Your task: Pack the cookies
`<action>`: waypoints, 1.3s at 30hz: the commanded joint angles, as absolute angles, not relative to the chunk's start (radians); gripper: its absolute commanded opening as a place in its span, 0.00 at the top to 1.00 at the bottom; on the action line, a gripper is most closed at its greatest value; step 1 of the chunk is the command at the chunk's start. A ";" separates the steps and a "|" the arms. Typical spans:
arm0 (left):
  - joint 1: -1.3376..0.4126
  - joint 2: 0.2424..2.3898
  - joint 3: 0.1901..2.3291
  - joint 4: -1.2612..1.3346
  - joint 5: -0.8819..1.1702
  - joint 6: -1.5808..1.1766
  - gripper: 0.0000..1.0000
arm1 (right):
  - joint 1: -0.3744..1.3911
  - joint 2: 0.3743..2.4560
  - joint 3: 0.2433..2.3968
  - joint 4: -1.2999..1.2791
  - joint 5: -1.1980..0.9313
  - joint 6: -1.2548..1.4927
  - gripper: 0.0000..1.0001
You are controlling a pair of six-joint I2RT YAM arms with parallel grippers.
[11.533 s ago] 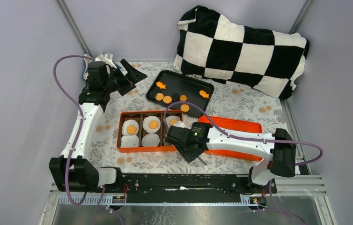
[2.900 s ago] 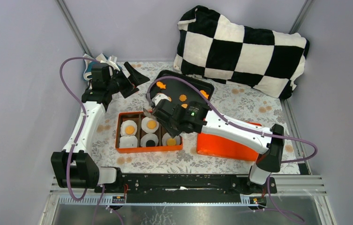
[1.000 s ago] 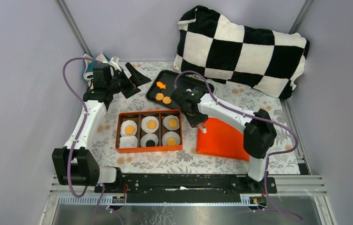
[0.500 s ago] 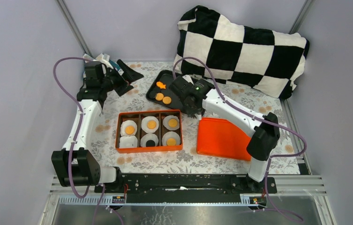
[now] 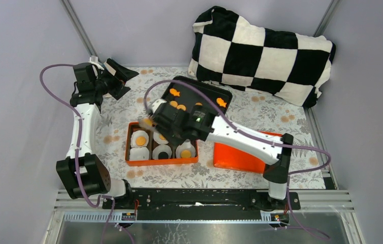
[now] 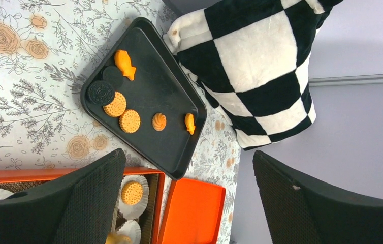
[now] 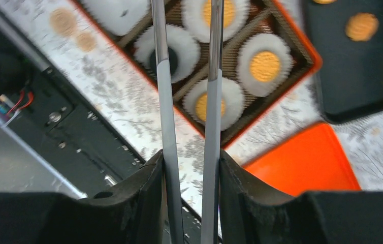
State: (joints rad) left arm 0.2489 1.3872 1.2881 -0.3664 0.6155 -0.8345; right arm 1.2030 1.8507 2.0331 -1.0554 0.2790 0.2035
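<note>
The right gripper (image 5: 149,122) is held over the far left part of a shallow orange box with six compartments (image 5: 162,162), close to its far rim. Its two long thin metal fingers (image 7: 163,86) stand nearly parallel with a narrow gap between them. A small orange cookie (image 5: 147,122) is seen at their tips and appears pinched there, though it is blurred and its shape cannot be told. The tips themselves are cut off in the right wrist view.

White pleated paper cups (image 5: 139,153) are set in the compartments of the box. Round orange cookies (image 7: 264,65) lie in several of them, a dark disc (image 5: 163,154) lies in the near middle cup, and the near left cup holds nothing.

More cookies are spread on a black rectangular tray (image 6: 171,94) just beyond the box: two ridged round ones (image 6: 122,113), two fish-shaped ones (image 6: 125,64) and a small swirl (image 6: 159,121).

The left gripper (image 5: 122,80) is raised at the far left of the table, its jaws spread wide and holding nothing.
</note>
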 commanded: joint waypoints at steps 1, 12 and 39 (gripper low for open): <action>0.253 1.379 1.289 -0.384 0.638 -0.810 0.02 | 1.261 1.934 2.107 -1.047 0.173 0.150 1.00; 0.254 1.368 1.280 -0.373 0.659 -0.800 0.01 | 1.307 2.026 2.107 -0.996 0.037 0.147 0.99; 0.253 1.341 1.269 -0.330 0.703 -0.777 0.01 | 1.306 2.009 2.133 -0.974 0.171 0.133 0.92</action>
